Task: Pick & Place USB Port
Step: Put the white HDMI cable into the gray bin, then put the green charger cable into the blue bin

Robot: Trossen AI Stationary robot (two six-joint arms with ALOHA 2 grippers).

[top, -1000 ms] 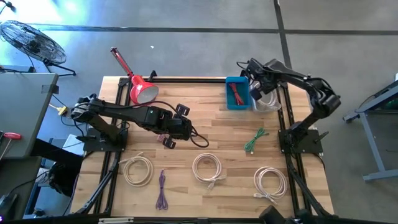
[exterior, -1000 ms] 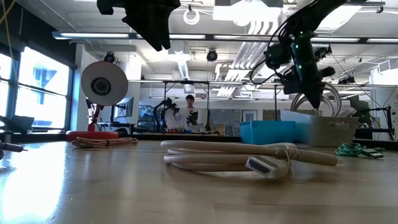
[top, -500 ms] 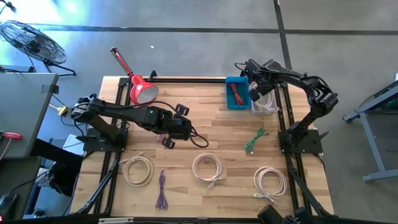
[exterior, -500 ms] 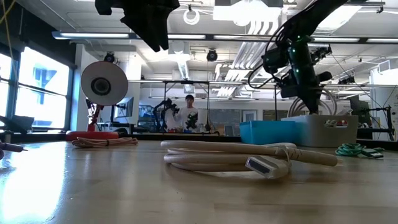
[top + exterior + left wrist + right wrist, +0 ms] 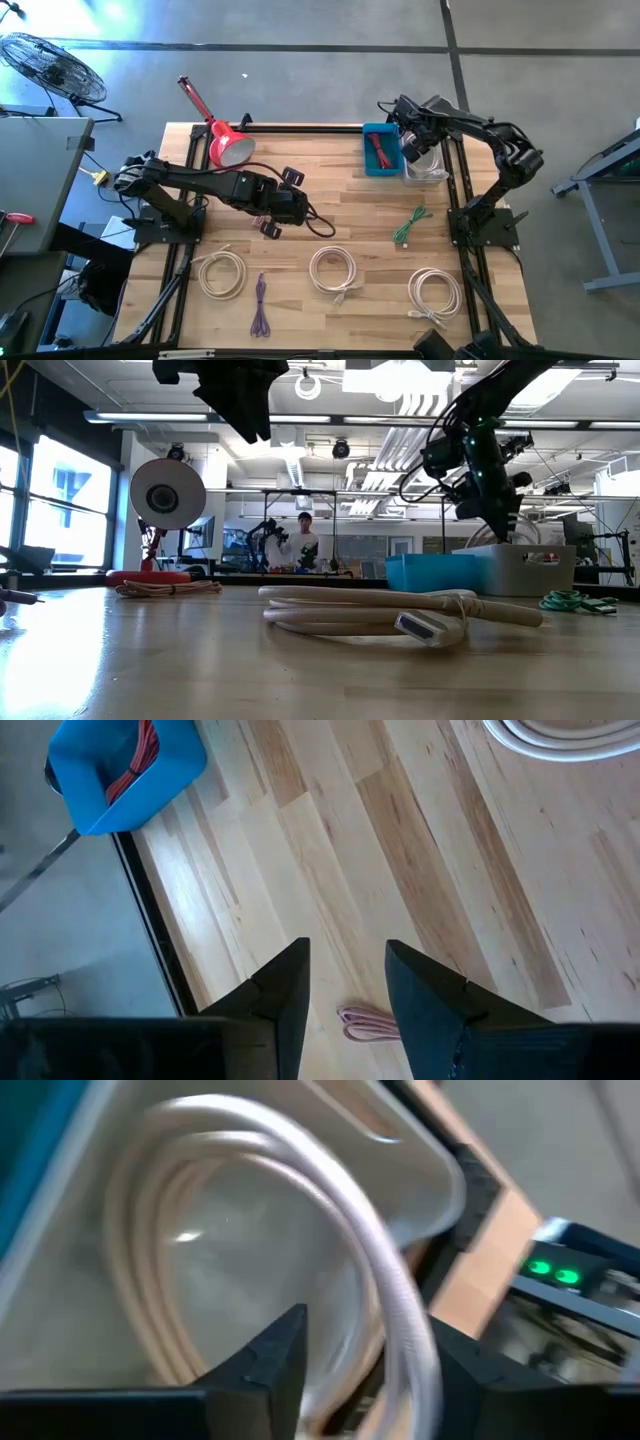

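Note:
A white coiled cable (image 5: pixel 250 1230) lies inside the white bin (image 5: pixel 432 174) at the table's far right. My right gripper (image 5: pixel 411 150) hangs just above this bin and is open. One strand of the coil (image 5: pixel 405 1320) runs between its fingers; I see no hold on it. A blue bin (image 5: pixel 381 166) with a red cable (image 5: pixel 378 148) stands next to the white bin. My left gripper (image 5: pixel 274 216) hovers over the middle-left of the table. It is open, with nothing between its fingers (image 5: pixel 285 990), above a small pink cable bundle (image 5: pixel 366 1022) on the wood.
On the near half of the table lie three white cable coils (image 5: pixel 222 272) (image 5: pixel 332 270) (image 5: pixel 435 293), a purple cable (image 5: pixel 261 305) and a green cable (image 5: pixel 410 226). A red lamp (image 5: pixel 228 146) stands at the far left. A person shows in the room beyond (image 5: pixel 303 540).
The white coil hung below my right gripper over the white bin a second ago. It has since dropped into the bin, with only a little showing above the rim. My right gripper has shifted slightly toward the blue bin and stays above the white bin.

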